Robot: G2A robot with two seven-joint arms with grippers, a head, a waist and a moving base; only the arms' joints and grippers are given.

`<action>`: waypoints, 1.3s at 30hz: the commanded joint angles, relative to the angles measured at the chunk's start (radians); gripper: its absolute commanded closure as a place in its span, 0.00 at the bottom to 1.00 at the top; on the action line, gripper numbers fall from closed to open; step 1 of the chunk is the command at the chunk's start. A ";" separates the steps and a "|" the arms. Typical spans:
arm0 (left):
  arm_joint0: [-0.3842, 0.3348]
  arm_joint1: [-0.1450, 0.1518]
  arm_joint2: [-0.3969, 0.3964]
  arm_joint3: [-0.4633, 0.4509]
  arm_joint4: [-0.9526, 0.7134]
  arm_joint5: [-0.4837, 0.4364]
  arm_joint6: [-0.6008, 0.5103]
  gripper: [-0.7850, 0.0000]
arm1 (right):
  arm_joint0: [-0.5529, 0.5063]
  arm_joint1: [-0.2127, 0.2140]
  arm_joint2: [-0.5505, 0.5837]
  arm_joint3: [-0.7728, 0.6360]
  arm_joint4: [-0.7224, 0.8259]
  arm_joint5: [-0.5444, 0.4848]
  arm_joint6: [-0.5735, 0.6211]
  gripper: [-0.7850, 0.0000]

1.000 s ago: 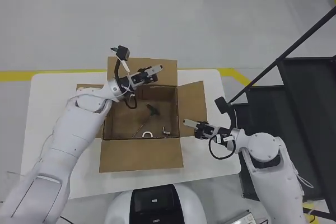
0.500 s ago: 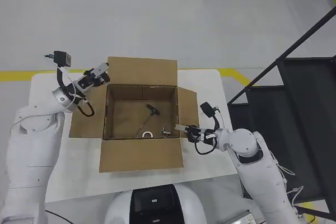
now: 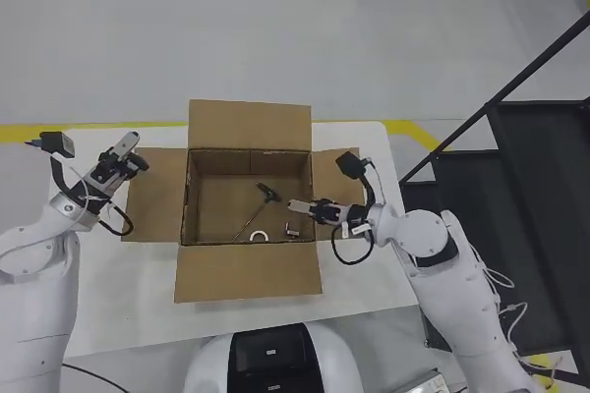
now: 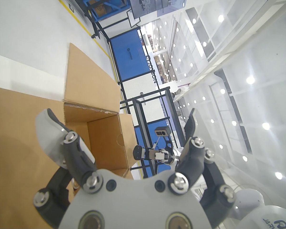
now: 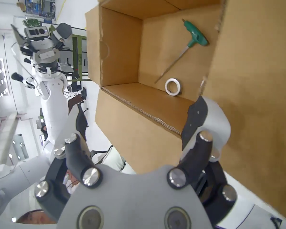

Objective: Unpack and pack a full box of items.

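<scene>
An open cardboard box sits mid-table with its four flaps spread open. On its floor lie a T-handle hex key with a green grip, a white tape roll and a small metal piece. My right gripper hangs open at the box's right wall, one finger over the right flap, and holds nothing. Out beyond the left flap's outer edge, my left gripper is open and empty, pointing to the back right, past the box.
The white table has bare room left of the box and a narrower strip on its right. A black metal stair frame stands close past the table's right edge. A yellow floor line runs behind the table.
My left arm swung from above the box's back left corner out past the left flap. My right gripper moved left from beside the right flap to the box's right wall.
</scene>
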 commanded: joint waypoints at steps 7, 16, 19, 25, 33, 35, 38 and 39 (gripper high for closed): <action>0.094 0.009 -0.091 -0.029 0.004 0.022 0.104 0.00 | 0.275 -0.041 -0.286 0.189 -0.033 -0.050 0.050 0.00; 0.141 0.015 -0.123 -0.031 -0.001 0.031 0.102 0.00 | 0.492 -0.115 -0.565 0.396 -0.119 -0.071 0.017 0.00; 0.141 0.015 -0.123 -0.031 -0.001 0.031 0.102 0.00 | 0.524 -0.131 -0.617 0.420 -0.179 -0.055 -0.001 0.00; 0.141 0.015 -0.123 -0.031 -0.001 0.031 0.102 0.00 | 0.528 -0.138 -0.634 0.429 -0.183 -0.047 -0.013 0.00; 0.141 0.015 -0.123 -0.031 -0.001 0.031 0.102 0.00 | 0.528 -0.138 -0.634 0.429 -0.183 -0.047 -0.013 0.00; 0.141 0.015 -0.123 -0.031 -0.001 0.031 0.102 0.00 | 0.528 -0.138 -0.634 0.429 -0.183 -0.047 -0.013 0.00; 0.141 0.015 -0.123 -0.031 -0.001 0.031 0.102 0.00 | 0.528 -0.138 -0.634 0.429 -0.183 -0.047 -0.013 0.00; 0.141 0.015 -0.123 -0.031 -0.001 0.031 0.102 0.00 | 0.528 -0.138 -0.634 0.429 -0.183 -0.047 -0.013 0.00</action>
